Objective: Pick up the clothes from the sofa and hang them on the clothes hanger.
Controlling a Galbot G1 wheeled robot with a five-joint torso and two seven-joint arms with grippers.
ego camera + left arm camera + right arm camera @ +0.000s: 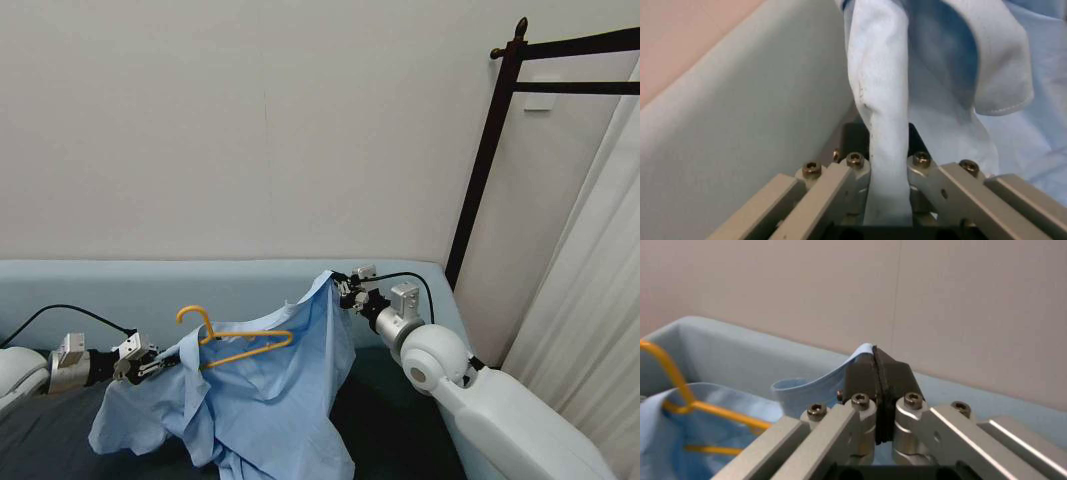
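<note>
A light blue shirt (pixel 270 400) hangs stretched between my two grippers above the sofa (pixel 120 285). A yellow hanger (pixel 235 345) sits partly inside the shirt, its hook sticking up. At the left, my left gripper (pixel 150 368) is shut on a fold of the shirt (pixel 887 165). Higher up and to the right, my right gripper (pixel 343 288) is shut on the shirt's upper edge (pixel 863 352). In the right wrist view the hanger (pixel 680 400) lies to the left of the pinched cloth.
A dark wooden clothes rack (pixel 490 150) stands at the right, its top bar (pixel 580 45) high up. A white curtain (pixel 590 330) hangs beside it. The sofa's pale blue back runs along the plain wall; its dark seat (pixel 60 435) lies below the shirt.
</note>
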